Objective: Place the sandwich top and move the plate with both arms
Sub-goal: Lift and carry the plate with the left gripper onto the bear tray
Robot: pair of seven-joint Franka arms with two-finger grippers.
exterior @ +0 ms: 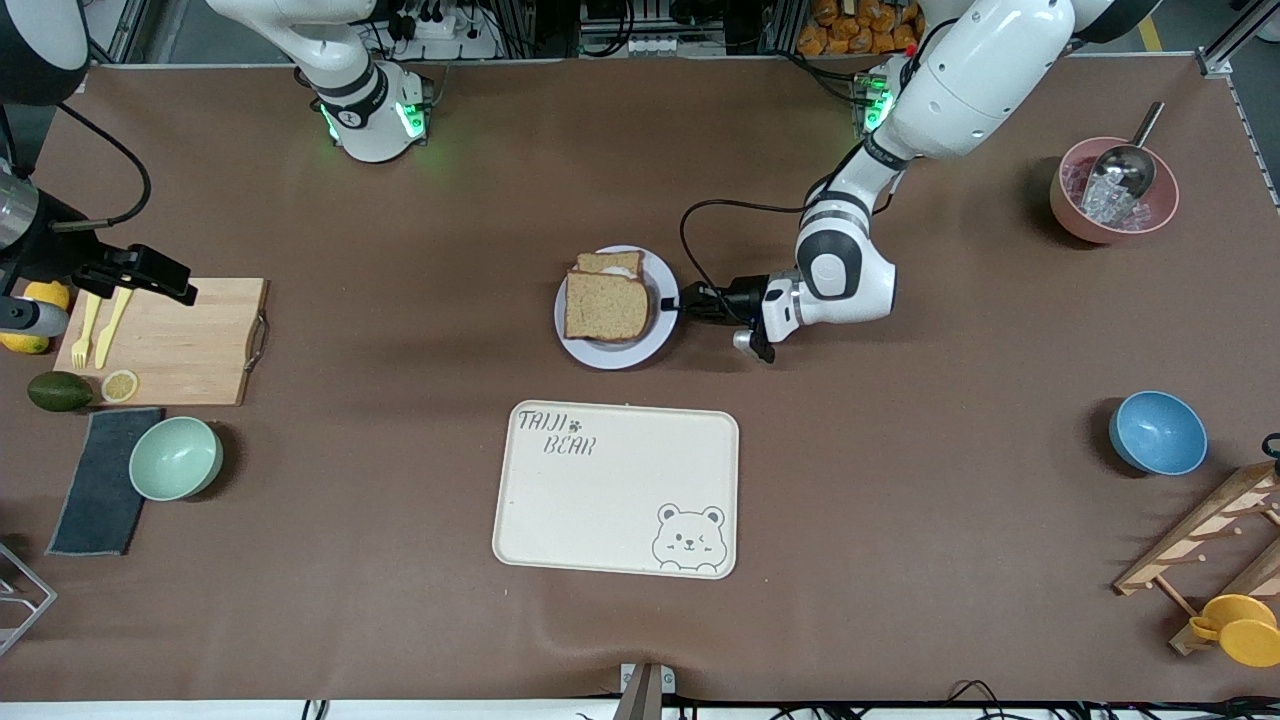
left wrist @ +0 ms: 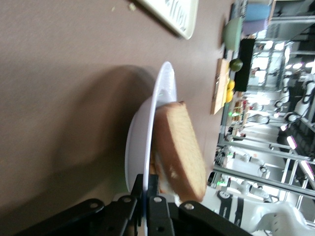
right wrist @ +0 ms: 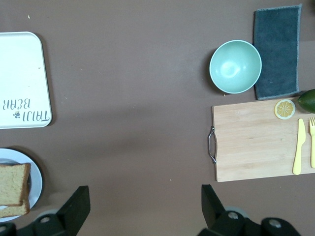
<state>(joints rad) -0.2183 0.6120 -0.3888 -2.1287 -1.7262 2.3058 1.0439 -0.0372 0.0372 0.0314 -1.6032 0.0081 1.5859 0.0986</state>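
The pale plate [exterior: 610, 355] sits mid-table, farther from the front camera than the cream tray. On it lies the sandwich top [exterior: 605, 305], a plain brown slice resting on a lower slice [exterior: 610, 263] that peeks out at the edge farther from the camera. My left gripper [exterior: 672, 303] is shut on the plate's rim at the left arm's end. In the left wrist view the plate [left wrist: 140, 147] runs edge-on between that gripper's [left wrist: 150, 189] black fingers, with the sandwich top [left wrist: 179, 147] beside them. My right gripper [right wrist: 145, 204] hangs open, high over bare table between the cutting board and the plate [right wrist: 35, 182].
A cream bear tray [exterior: 615, 490] lies nearer the camera than the plate. At the right arm's end are a wooden cutting board [exterior: 170, 340] with yellow cutlery, a green bowl [exterior: 176, 457] and a grey cloth [exterior: 100, 480]. A blue bowl [exterior: 1158, 432] and a pink bowl [exterior: 1113, 190] stand at the left arm's end.
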